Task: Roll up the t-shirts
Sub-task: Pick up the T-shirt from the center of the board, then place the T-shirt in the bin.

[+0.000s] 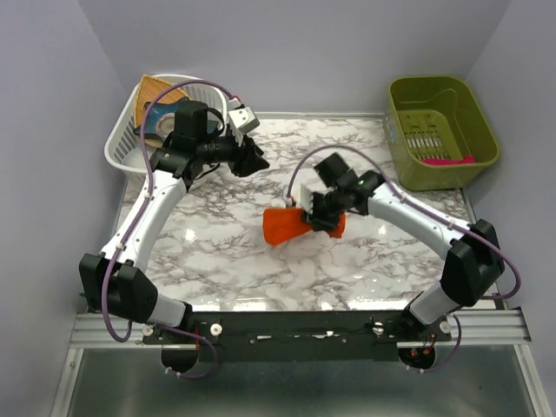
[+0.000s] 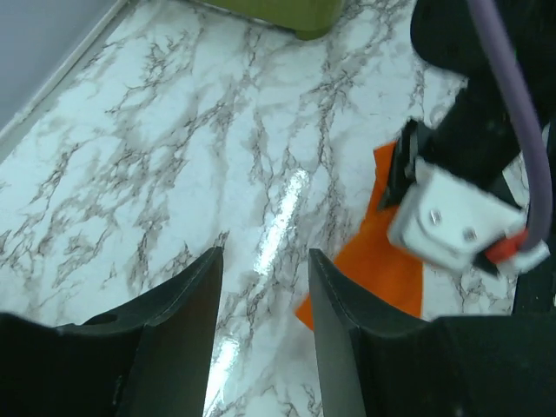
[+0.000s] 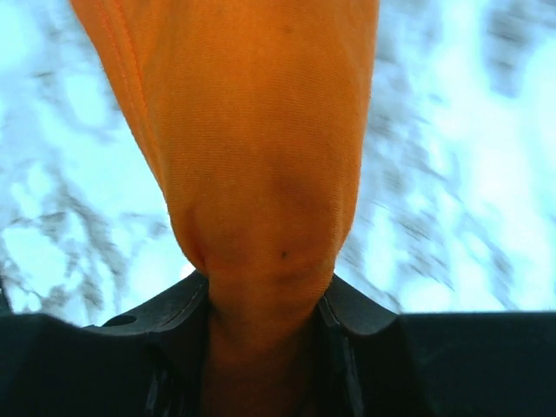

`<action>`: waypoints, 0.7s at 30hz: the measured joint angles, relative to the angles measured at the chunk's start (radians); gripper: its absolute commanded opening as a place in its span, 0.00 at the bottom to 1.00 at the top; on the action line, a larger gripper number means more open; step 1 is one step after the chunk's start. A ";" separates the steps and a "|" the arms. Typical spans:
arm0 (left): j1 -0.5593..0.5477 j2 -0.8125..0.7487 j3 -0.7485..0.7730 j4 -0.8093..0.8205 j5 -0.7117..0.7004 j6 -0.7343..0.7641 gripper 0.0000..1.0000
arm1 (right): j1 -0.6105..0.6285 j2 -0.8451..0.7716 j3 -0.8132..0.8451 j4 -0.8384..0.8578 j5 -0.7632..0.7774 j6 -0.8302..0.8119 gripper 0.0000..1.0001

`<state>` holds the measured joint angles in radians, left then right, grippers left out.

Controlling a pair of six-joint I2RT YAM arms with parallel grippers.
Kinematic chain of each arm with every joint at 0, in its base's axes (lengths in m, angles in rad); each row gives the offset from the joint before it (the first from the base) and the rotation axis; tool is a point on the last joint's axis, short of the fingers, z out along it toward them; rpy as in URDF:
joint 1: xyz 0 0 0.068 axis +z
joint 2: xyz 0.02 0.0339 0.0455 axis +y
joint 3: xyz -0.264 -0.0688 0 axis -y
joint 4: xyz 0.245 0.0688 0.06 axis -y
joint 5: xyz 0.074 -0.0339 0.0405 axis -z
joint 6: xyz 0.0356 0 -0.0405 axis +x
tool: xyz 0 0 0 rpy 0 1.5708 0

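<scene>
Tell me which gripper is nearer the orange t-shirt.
Right. The right gripper is shut on the orange t-shirt; the left gripper hangs open over the marble table, apart from it.

Wears white shells on left arm (image 1: 148, 217) and right arm (image 1: 413, 213), black at joints; trails purple cables (image 2: 511, 95); ends in matte black tapered fingers (image 2: 174, 347).

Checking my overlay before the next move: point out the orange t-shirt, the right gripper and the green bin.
orange t-shirt (image 1: 282, 228): top external view, its bare left end.
right gripper (image 3: 261, 317): right wrist view, midway between its fingertips.
green bin (image 1: 434, 176): top external view, its near wall.
</scene>
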<state>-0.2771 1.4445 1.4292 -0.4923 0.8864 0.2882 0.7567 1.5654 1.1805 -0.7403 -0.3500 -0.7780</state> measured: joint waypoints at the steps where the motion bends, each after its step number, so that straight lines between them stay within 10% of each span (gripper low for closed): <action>1: 0.000 -0.011 -0.007 0.020 -0.014 -0.023 0.52 | -0.043 0.000 0.048 -0.017 0.006 0.009 0.01; 21: 0.000 -0.067 -0.101 -0.044 -0.185 -0.011 0.53 | -0.689 0.238 0.722 0.075 0.170 0.247 0.00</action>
<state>-0.2771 1.3777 1.3285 -0.5365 0.7013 0.2775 0.0681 1.8034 1.9026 -0.6655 -0.1799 -0.5308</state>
